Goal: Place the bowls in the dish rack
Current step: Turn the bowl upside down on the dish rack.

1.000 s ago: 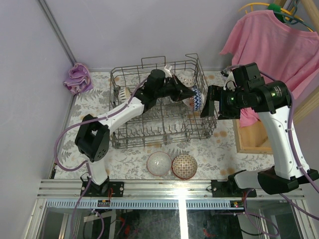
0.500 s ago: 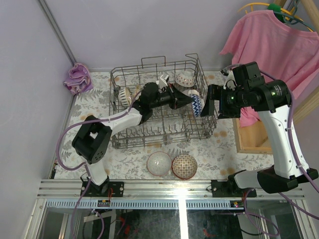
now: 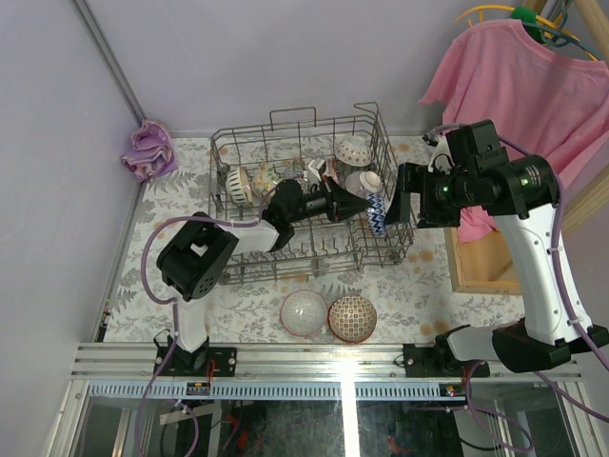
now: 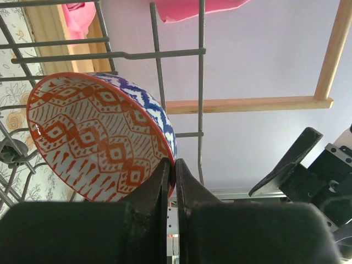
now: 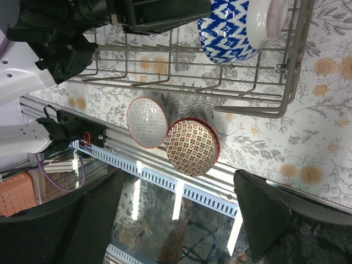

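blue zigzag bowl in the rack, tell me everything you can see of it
The blue zigzag bowl looks like glazed ceramic, with blue-and-white diamond zigzags outside, an orange-red diamond pattern on white inside, and a red rim. It stands tilted on edge at the right end of the dish rack, close by the side wires. The left gripper is shut on its upper rim.
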Robot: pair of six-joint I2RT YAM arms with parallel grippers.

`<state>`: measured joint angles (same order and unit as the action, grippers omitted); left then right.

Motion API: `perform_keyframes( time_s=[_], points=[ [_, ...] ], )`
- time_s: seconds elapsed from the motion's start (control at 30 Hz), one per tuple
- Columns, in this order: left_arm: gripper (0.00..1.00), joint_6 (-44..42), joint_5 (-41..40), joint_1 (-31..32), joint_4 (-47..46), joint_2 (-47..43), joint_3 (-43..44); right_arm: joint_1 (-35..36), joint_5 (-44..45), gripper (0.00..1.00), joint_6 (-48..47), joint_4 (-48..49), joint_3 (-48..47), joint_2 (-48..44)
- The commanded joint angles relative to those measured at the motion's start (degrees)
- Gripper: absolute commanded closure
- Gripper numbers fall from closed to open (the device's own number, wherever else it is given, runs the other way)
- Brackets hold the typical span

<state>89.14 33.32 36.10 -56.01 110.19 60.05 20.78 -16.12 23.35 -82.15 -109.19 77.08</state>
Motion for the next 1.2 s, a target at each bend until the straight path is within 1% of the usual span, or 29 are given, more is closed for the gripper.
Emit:
perform_keyframes(
  time_s=[0.0,0.17,0.4,0.93,1.17],
  points=[
    [1.0,0.45,0.71,0.89,-11.65,0.39,0.25,-0.36,-2.61,0.11,-2.15,-1.48,0.42,-2.13],
    [1.0,1.64,0.48,1.33,-14.96,2.97,0.58,-0.37,-2.77,0.12,-1.54,-1.44,1.05,-2.96],
    [1.0,0.27,-0.26,2.04,-11.92,4.29,-0.11,-0.36,-2.84,0.12,-0.87,-1.43,1.52,-4.1],
    [1.0,0.63,0.47,2.62,-14.35,9.07,-0.2,-0.31,-2.69,0.12,-0.6,-1.47,0.82,-5.27],
    [1.0,0.3,1.1,2.53,-13.87,9.45,-0.2,-0.34,-2.78,0.12,-0.94,-1.52,0.13,-5.18]
  ],
)
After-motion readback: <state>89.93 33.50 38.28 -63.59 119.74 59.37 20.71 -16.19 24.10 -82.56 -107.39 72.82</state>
